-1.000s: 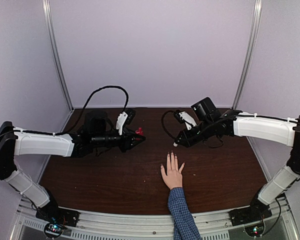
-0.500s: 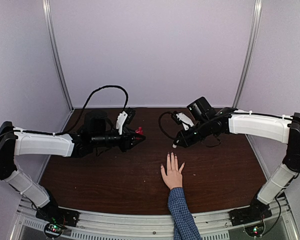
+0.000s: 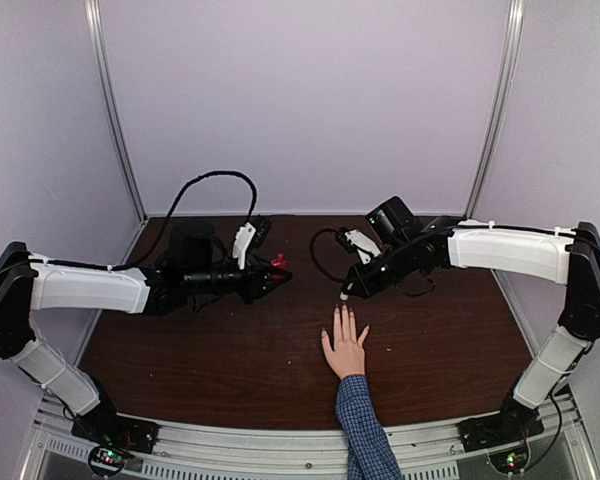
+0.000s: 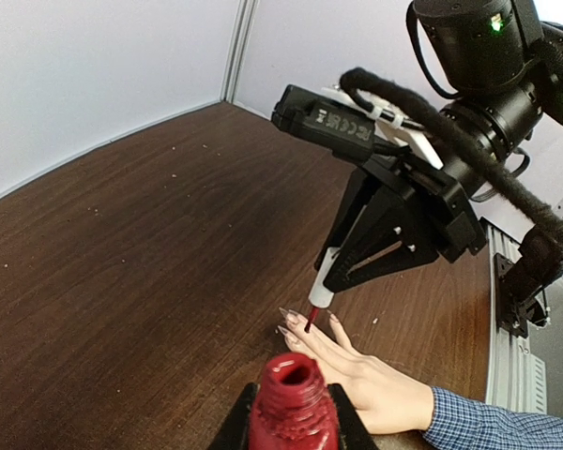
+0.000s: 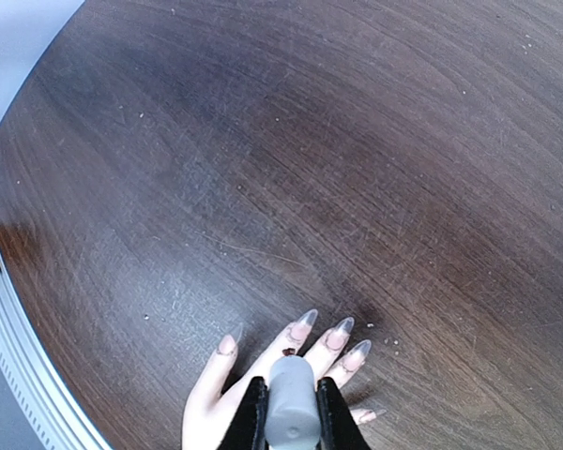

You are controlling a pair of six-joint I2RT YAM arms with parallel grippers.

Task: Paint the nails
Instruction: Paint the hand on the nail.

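A light-skinned hand (image 3: 346, 346) in a blue checked sleeve lies flat on the dark wooden table, fingers spread. Its nails (image 5: 306, 319) are long, pointed and look clear. My right gripper (image 5: 291, 396) is shut on the white cap of the polish brush (image 4: 325, 290). The dark red brush tip (image 4: 310, 322) hovers just over a finger near the nails (image 4: 289, 317). In the top view the right gripper (image 3: 348, 289) hangs just beyond the fingertips. Left of the hand, my left gripper (image 4: 291, 417) is shut on an open red polish bottle (image 4: 292, 398), held upright above the table (image 3: 278, 263).
A black cable (image 3: 216, 182) loops over the left arm and another (image 3: 323, 252) curls beside the right wrist. White walls enclose the table's (image 3: 180, 350) back and sides. A metal rail (image 3: 280, 440) runs along the near edge. Small specks dot the wood.
My right arm has swung left and down, bringing the brush from beyond the hand to just over its fingertips. The left arm, the bottle and the hand have stayed still.
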